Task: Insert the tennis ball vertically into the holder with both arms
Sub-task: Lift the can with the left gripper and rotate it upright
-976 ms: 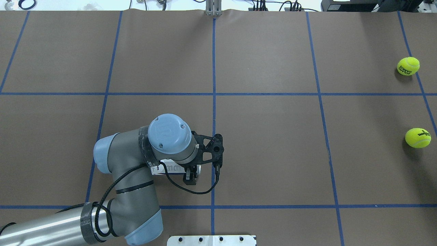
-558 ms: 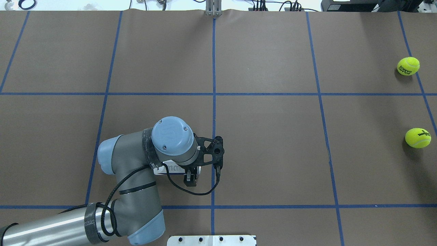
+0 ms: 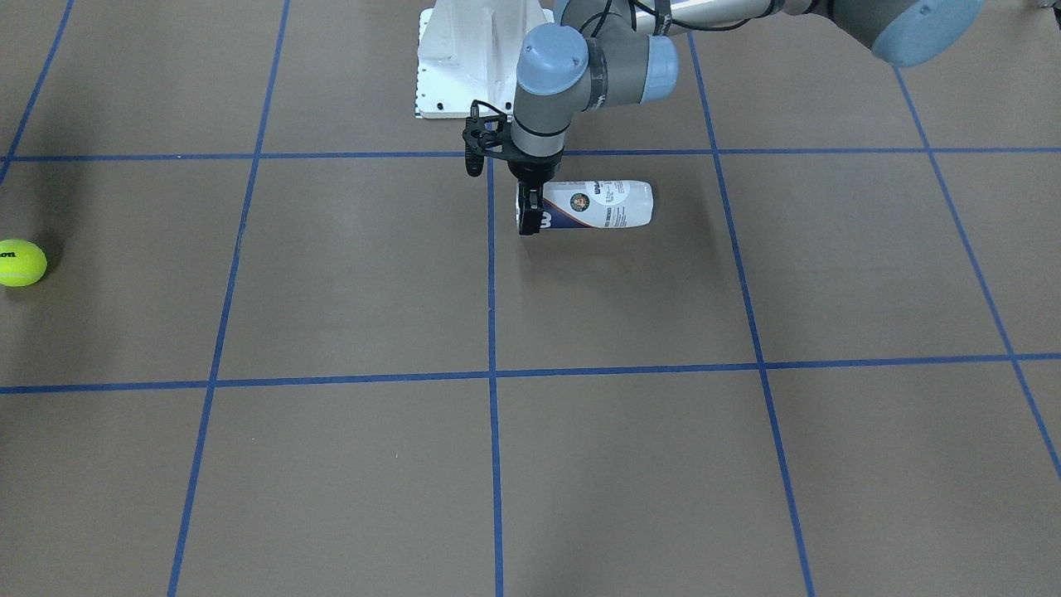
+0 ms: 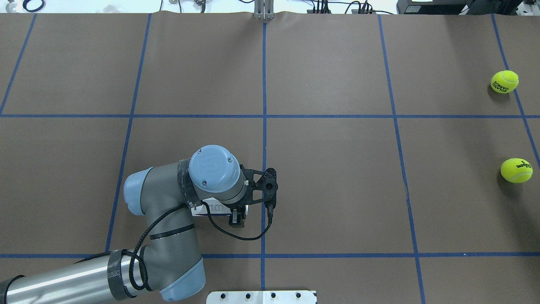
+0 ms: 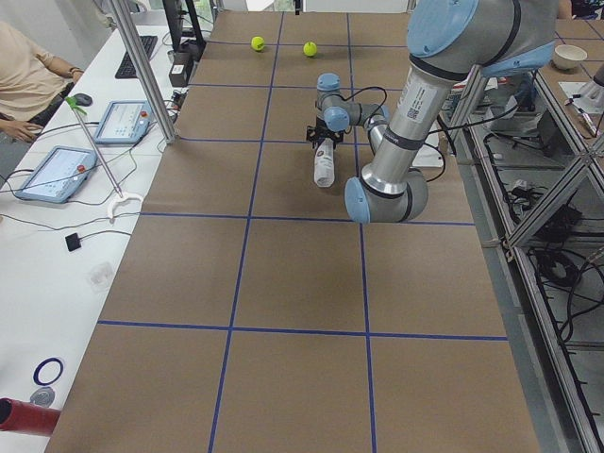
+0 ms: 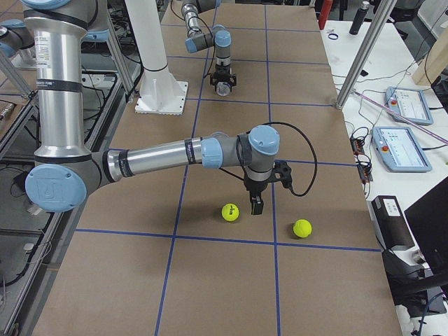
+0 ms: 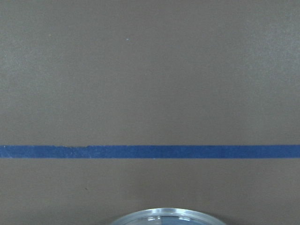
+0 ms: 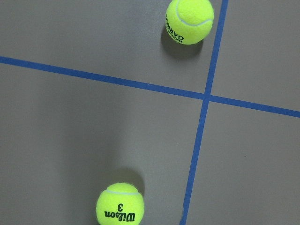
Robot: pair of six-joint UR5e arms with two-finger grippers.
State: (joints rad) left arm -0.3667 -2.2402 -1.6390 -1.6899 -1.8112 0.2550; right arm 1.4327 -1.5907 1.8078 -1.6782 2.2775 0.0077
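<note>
Brown paper covers the table [image 4: 337, 190], gridded with blue tape lines [image 4: 264, 63], and very little of this job is done. Look at the holder [image 3: 601, 205]: it lies flat on its side near the middle of the table, just in front of the white pedestal [image 3: 464, 66], with its mouth towards the centre line and nowhere near upright. The left gripper [image 3: 528, 217] is down at that mouth end, black fingers set against the can beside the rim. The left wrist view catches only an arc of the clear rim at its bottom edge. Whether the fingers are clamped on the can or merely bracket it, I cannot tell from these angles. Over at the robot's right end, the tennis ball [image 4: 516, 170], the one with the Wilson 3 print, sits loose on the paper, well apart from the holder. A second ball [image 4: 504, 81] lies farther out beyond a tape line. The right gripper [image 6: 256, 205] hangs well above the paper near the Wilson ball, between the two balls in the side view. It seems to touch neither, and how wide its fingers stand cannot be judged from there. By my reckoning, only the left arm is at its target and nothing is lifted. Left to do: secure the holder, stand it mouth-up, pick the ball, carry it across, and drop it straight down.
</note>
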